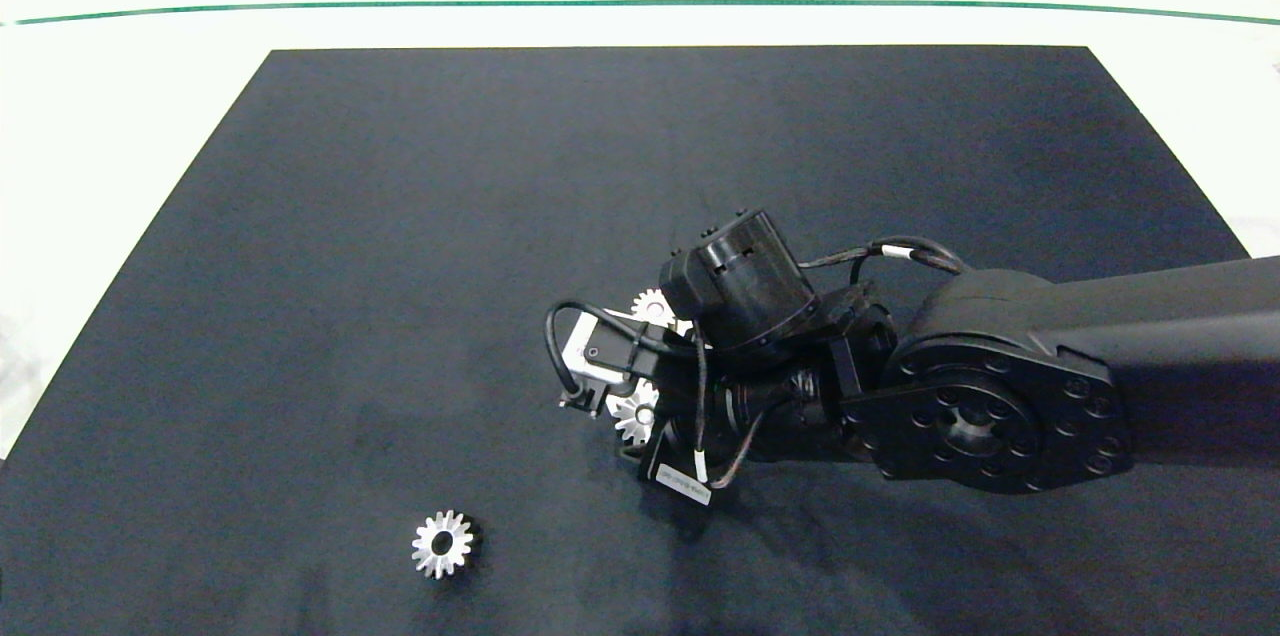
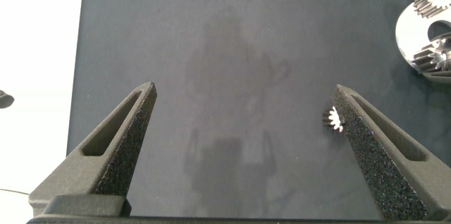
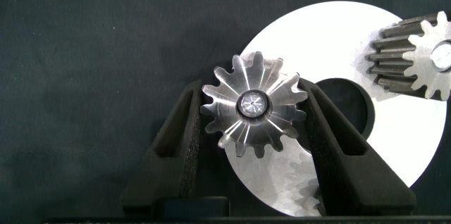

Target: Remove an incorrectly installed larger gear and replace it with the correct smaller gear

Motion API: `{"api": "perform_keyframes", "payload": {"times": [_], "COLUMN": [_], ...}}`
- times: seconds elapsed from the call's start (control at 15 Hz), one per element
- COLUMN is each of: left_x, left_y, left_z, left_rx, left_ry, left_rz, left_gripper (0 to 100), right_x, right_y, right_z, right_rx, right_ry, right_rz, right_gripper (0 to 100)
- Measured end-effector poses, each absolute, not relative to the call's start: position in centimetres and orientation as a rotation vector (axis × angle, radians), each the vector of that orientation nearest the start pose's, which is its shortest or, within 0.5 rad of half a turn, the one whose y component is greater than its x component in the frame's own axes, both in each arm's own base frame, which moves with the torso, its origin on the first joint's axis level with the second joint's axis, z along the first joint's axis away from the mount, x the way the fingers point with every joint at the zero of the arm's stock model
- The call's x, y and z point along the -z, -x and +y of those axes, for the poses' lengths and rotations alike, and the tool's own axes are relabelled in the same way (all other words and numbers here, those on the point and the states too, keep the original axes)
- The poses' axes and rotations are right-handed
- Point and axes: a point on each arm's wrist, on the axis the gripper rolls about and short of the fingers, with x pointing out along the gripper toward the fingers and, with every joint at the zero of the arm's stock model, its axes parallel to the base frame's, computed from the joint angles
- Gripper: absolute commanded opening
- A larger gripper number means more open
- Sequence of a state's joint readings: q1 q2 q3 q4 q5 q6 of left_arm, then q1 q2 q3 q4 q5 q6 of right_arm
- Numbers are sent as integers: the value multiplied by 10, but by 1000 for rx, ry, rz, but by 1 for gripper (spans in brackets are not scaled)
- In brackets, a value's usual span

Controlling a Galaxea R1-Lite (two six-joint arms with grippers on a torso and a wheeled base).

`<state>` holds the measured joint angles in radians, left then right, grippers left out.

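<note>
My right gripper (image 3: 255, 108) clamps the larger gear (image 3: 254, 103) over the round silver plate (image 3: 394, 150); my left gripper (image 2: 243, 122) hangs open above the bench (image 1: 400, 216).

White tag (image 1: 685, 488) on cable, print unreadable
</note>
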<state>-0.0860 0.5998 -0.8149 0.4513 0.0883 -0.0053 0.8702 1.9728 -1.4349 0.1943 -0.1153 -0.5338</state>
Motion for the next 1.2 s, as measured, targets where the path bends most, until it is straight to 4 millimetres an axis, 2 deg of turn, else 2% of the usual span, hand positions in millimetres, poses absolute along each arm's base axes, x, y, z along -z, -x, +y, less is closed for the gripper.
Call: {"api": "perform_keyframes", "payload": {"times": [0.67, 1.2], "left_x": [-255, -253], "left_y": [-6, -5], "left_z": [1, 2], "left_rx": [-3, -3], "left_ry": [-15, -16], "left_rz": [237, 252], "left_gripper": [100, 100], "right_x": [-193, -220], "right_y": [-249, -239], "right_z": [291, 280], "right_rx": [-881, -859], "right_ry": [812, 756], "right_rz": [435, 384], "right_gripper": [28, 28]}}
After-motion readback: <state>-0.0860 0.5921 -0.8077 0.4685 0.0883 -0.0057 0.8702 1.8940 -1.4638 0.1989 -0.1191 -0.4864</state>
